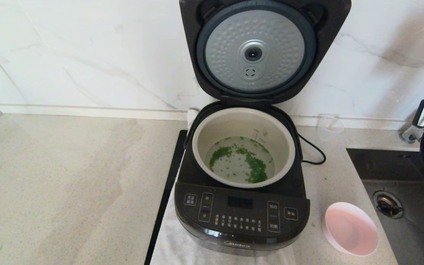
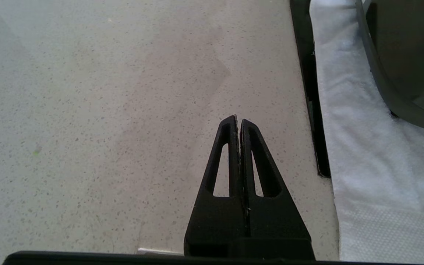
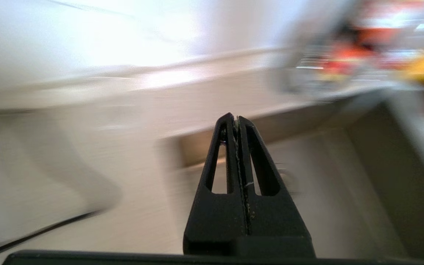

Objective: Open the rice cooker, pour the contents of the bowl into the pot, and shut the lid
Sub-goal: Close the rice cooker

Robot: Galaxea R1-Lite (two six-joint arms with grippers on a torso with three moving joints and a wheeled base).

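We see the rice cooker on the desk, its lid upright above the pot, where the green bits lie. The empty bowl sits to its right. The lid stands nearer our right gripper, closed on nothing over the sink; its exact distance is unclear. The left gripper, closed and empty, is parked.

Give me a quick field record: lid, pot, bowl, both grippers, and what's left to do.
lid: raised fully, silver underside facing out
pot: seated in the rice cooker, chopped greens scattered on its bottom
bowl: empty, on the counter to the cooker's right, beside the sink
left gripper: shut, holding nothing, over bare counter
right gripper: shut, holding nothing, near the sink
remaining: close the lid
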